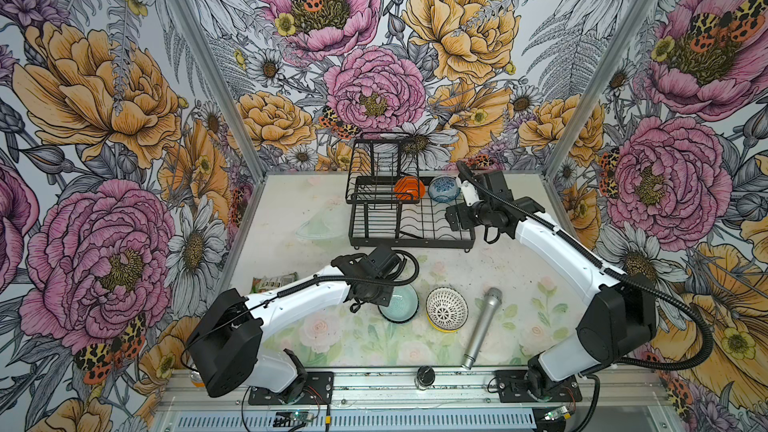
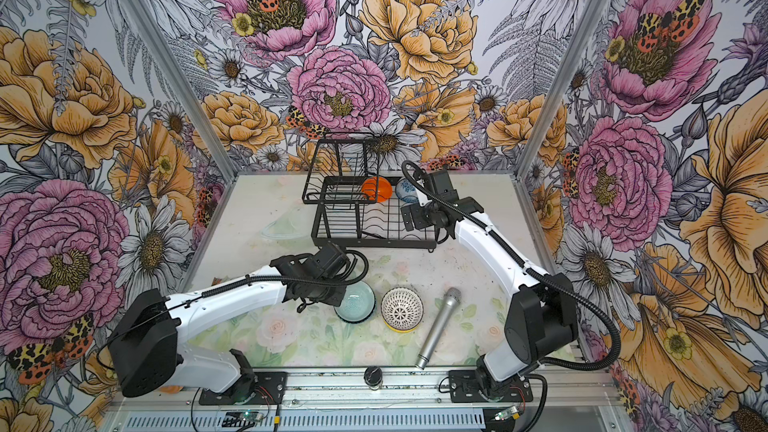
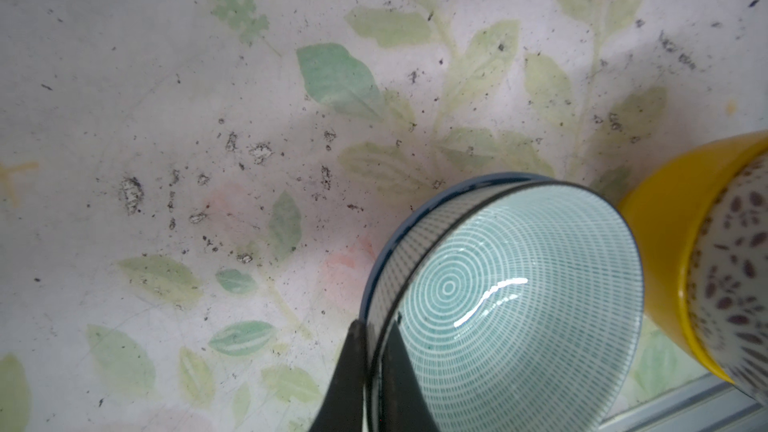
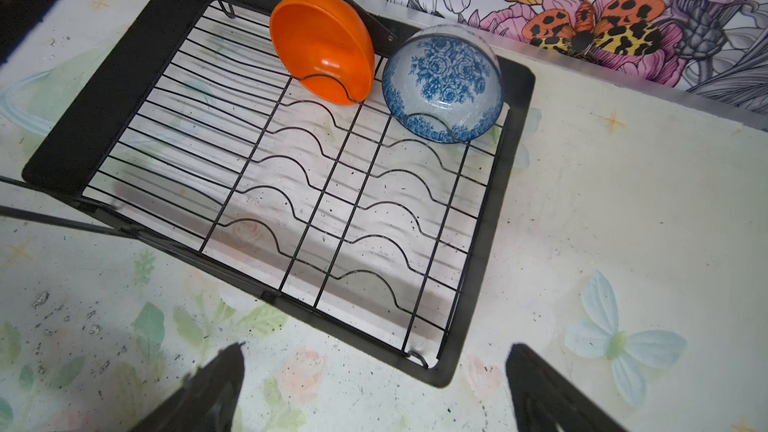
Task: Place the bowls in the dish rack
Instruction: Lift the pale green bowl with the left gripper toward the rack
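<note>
My left gripper (image 3: 376,326) is shut on the rim of the pale teal bowl (image 3: 519,305), one finger inside and one outside. In both top views this bowl (image 1: 401,305) (image 2: 357,303) sits at the front middle, partly under the left wrist. Beside it, a white lattice bowl (image 1: 446,309) is nested in a yellow bowl (image 3: 665,243). The black dish rack (image 1: 411,241) (image 4: 104,110) holds an orange bowl (image 4: 322,47) and a blue floral bowl (image 4: 442,85) on edge at its back. My right gripper (image 4: 376,351) hangs open and empty over the rack's front right corner.
A silver microphone (image 1: 482,326) lies right of the nested bowls. A pale green and blue shape printed on the table covering is left of the rack, a small packet (image 1: 274,282) by the left arm, and a dark-lidded jar (image 1: 424,376) on the front rail.
</note>
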`<action>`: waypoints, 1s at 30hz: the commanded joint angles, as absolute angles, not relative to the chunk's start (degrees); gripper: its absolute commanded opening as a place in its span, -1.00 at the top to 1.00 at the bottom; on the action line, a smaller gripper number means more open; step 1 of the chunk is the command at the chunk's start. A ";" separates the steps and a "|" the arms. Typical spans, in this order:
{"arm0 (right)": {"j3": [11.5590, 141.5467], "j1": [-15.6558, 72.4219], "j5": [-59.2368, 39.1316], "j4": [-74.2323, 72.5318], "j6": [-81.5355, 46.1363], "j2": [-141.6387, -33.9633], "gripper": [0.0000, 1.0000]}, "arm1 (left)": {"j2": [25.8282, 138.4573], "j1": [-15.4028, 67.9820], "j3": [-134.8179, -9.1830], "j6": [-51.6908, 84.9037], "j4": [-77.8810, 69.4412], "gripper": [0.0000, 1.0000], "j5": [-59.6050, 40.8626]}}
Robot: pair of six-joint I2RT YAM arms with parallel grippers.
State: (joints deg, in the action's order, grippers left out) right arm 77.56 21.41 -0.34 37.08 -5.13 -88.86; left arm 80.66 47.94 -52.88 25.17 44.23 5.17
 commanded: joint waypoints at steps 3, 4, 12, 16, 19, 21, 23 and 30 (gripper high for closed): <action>78.12 21.19 -1.14 36.98 -5.43 -88.77 -0.99 | 77.90 48.32 -56.15 25.05 44.61 0.98 7.54; 78.13 21.18 -1.28 37.00 -5.45 -88.77 -0.99 | 77.78 48.39 -56.39 24.91 44.65 1.00 8.13; 77.71 21.18 -0.86 37.08 -5.35 -87.55 -0.99 | 77.79 48.16 -59.64 23.09 44.64 1.00 8.28; 77.59 21.09 -0.46 37.08 -5.27 -86.80 -0.99 | 76.76 48.16 -60.36 23.01 44.65 1.00 7.31; 77.35 21.09 -0.26 37.10 -5.27 -86.06 -0.99 | 75.33 48.16 -61.01 22.73 44.65 1.00 6.53; 77.21 21.14 -0.26 37.09 -5.27 -85.49 -0.99 | 74.05 48.16 -61.38 22.60 44.60 1.00 6.67; 76.93 21.09 -0.26 37.09 -5.30 -84.97 -0.99 | 72.43 48.14 -61.58 22.76 44.45 1.00 7.73; 75.61 21.01 -0.54 37.09 -6.55 -81.89 -0.99 | 68.76 47.35 -61.89 22.59 42.55 1.00 10.22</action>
State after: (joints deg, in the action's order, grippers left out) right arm 76.71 21.39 -0.51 37.06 -5.19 -84.68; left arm 70.94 47.86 -59.92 23.44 46.22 8.43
